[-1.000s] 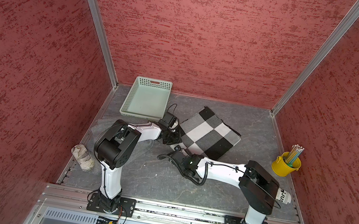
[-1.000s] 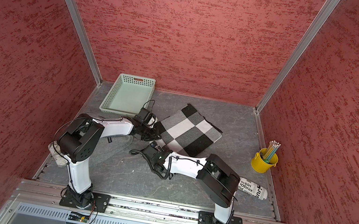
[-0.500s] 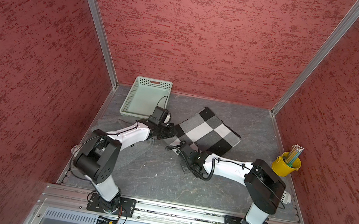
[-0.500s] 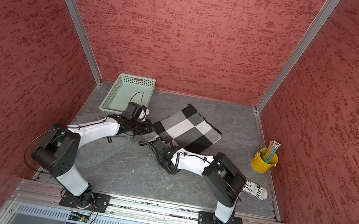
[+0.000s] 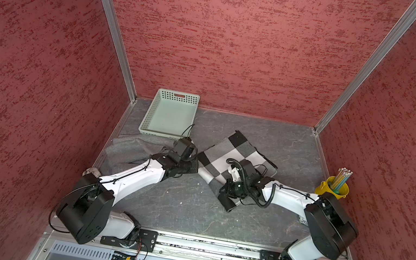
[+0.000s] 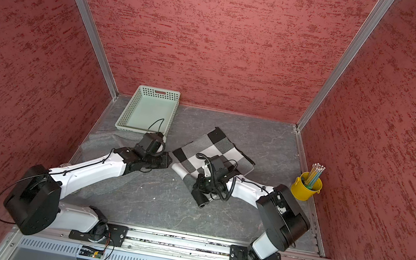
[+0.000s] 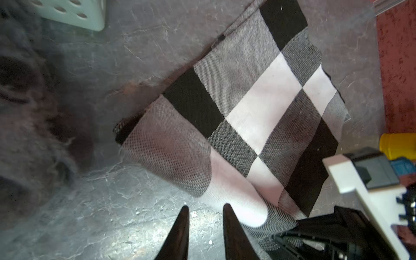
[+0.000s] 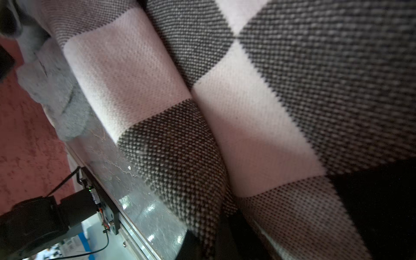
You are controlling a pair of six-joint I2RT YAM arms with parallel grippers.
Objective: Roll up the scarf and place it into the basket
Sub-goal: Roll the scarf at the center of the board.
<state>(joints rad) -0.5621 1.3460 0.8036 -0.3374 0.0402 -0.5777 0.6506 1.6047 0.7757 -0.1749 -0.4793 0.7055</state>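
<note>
The scarf is a black, white and grey checked cloth lying folded mid-table, its near edge curled into a low roll. My right gripper is shut on that rolled edge, a fold of the weave pinched between its dark fingers. My left gripper hovers just off the scarf's left corner, narrowly open with only bare tabletop in the gap. The pale mint-green basket stands at the back left with nothing inside.
A yellow bucket of pencils stands by the right wall. A fuzzy grey cloth lies along the left side under my left arm. Red walls close three sides.
My right gripper turned at the scarf's near edge and closed on it. My left arm stretched out flatter, its gripper staying by the scarf's left corner and opening slightly.
</note>
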